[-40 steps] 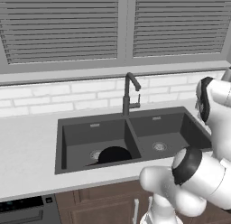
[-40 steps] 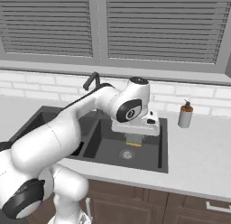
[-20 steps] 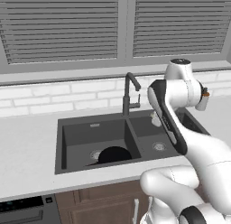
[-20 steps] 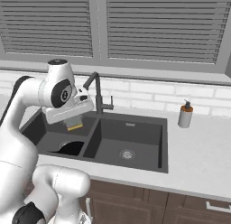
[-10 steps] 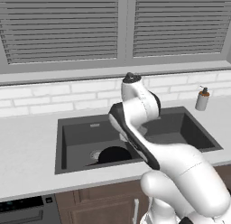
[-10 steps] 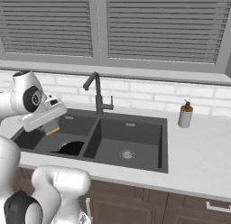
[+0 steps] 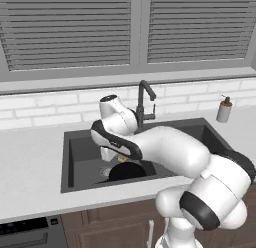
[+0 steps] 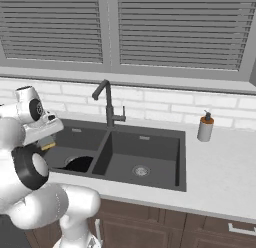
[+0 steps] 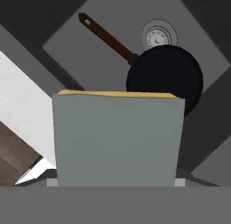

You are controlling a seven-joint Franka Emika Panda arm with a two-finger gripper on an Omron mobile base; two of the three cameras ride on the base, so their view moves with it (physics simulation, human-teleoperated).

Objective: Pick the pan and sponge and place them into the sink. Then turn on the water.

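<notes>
My gripper [image 8: 48, 138] hangs over the left basin of the dark grey sink [image 8: 150, 154], shut on the sponge [image 8: 48, 142]. In the hand view the sponge [image 9: 118, 137] takes up the foreground with its grey-green face toward the camera and a thin yellow edge on top, hiding the fingertips. Below it the black pan [image 9: 164, 78] lies flat on the basin floor, its brown handle [image 9: 108, 37] pointing away, next to the round drain [image 9: 158, 35]. From the left base the pan [image 7: 127, 170] shows under the arm, with the sponge [image 7: 121, 158] just above it. The pan [image 8: 80, 163] sits at the front of the left basin.
The dark gooseneck faucet [image 8: 107, 104] stands behind the divider between the basins. A soap dispenser [image 8: 204, 127] sits on the counter right of the sink. The right basin holds only its drain [image 8: 141, 170]. A white brick wall and blinds close the back.
The arm has swung from over the right basin across to the left basin, carrying the sponge with it. The pan has stayed where it lay.
</notes>
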